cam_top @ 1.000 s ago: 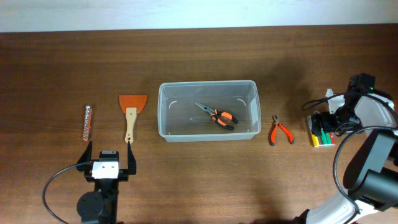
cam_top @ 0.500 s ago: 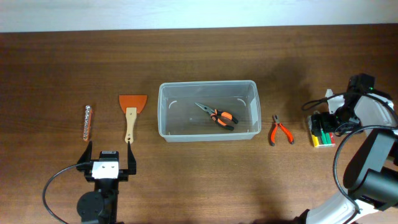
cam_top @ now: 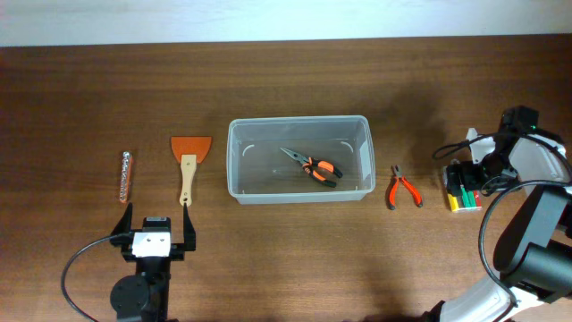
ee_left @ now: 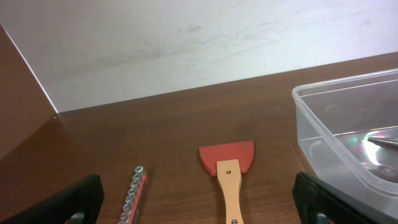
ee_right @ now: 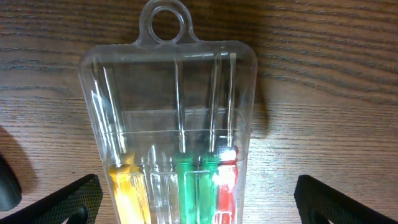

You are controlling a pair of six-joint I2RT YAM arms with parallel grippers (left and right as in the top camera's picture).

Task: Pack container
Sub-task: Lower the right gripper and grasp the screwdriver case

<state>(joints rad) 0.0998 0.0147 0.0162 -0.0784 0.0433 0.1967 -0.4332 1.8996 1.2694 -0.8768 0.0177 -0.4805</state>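
The clear plastic container [cam_top: 299,159] sits mid-table and holds orange-and-black pliers [cam_top: 313,166]; its corner shows in the left wrist view [ee_left: 348,134]. My left gripper [cam_top: 153,234] is open and empty, just short of the wooden-handled orange scraper [cam_top: 188,161], which also shows in the left wrist view [ee_left: 228,169]. A strip of sockets [cam_top: 126,175] lies to the left. My right gripper [cam_top: 469,183] is open, its fingers on either side of a clear case of screwdrivers [ee_right: 171,118] on the table. Small red-handled pliers [cam_top: 401,188] lie right of the container.
A pale wall runs along the table's far edge [ee_left: 186,43]. The right arm's cable and white body [cam_top: 527,165] sit at the table's right edge.
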